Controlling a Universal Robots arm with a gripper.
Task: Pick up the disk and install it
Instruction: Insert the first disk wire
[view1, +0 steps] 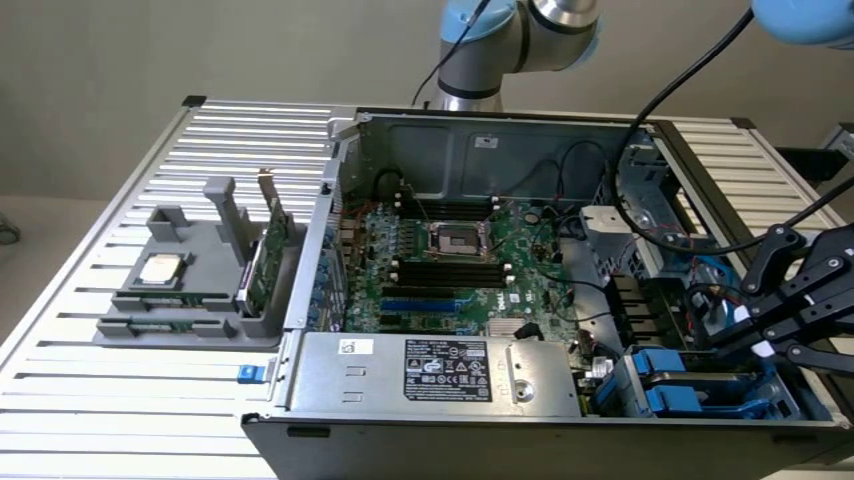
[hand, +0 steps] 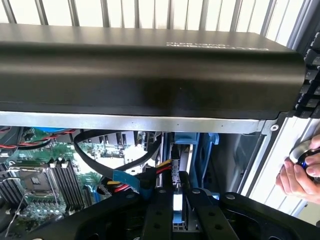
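Claw: the gripper (view1: 763, 338) hangs over the drive bays at the exterior view's right end of the open computer case (view1: 400, 385), its fingers drawn close together and pinching a thin blue-and-white edge.
Held thing: judging by that blue frame between the fingers in the wrist view, it is the disk (hand: 178, 209), gripped on edge and standing upright (most of it is hidden by the fingers).
Position: the disk sits down among the blue rails of the bay (view1: 694, 385), just beside the bundle of red, yellow and black cables (hand: 127, 182).
Doing it well: keep the disk square to the rails, press straight along them, and keep the cables out of the slot.
Bystander: a hand (hand: 302, 175) rests near the case's outer edge, apart from the gripper.
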